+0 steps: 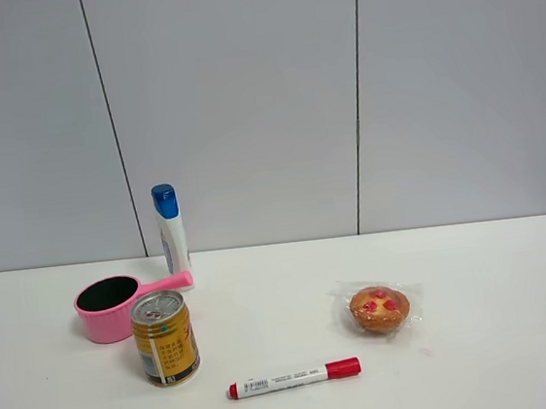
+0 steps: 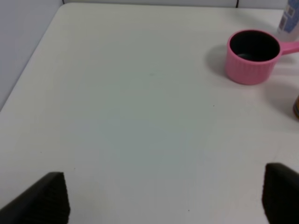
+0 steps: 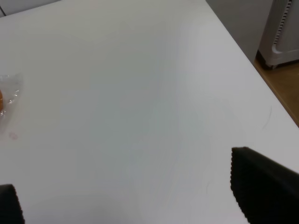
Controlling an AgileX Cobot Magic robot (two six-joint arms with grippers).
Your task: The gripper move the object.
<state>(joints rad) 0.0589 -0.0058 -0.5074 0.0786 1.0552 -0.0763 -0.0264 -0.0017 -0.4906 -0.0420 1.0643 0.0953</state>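
The object, a tall slim white bottle (image 1: 171,235) with a blue cap, stands upright at the back left of the table, just behind the pink cup's handle. Only its lower part (image 2: 289,21) shows at the edge of the left wrist view. No arm appears in the exterior high view. My left gripper (image 2: 166,198) is open over bare table, well short of the cup, with nothing between its fingers (image 2: 49,198). My right gripper (image 3: 135,196) is also open and empty over bare table near the right side.
A pink cup (image 1: 108,308) with a handle sits in front of the bottle, also seen as the cup (image 2: 252,56). A gold drink can (image 1: 165,338) stands in front of it. A red-capped white marker (image 1: 293,377) lies near the front. A wrapped muffin (image 1: 380,308) sits to the right. The table's right edge (image 3: 243,51) drops to the floor.
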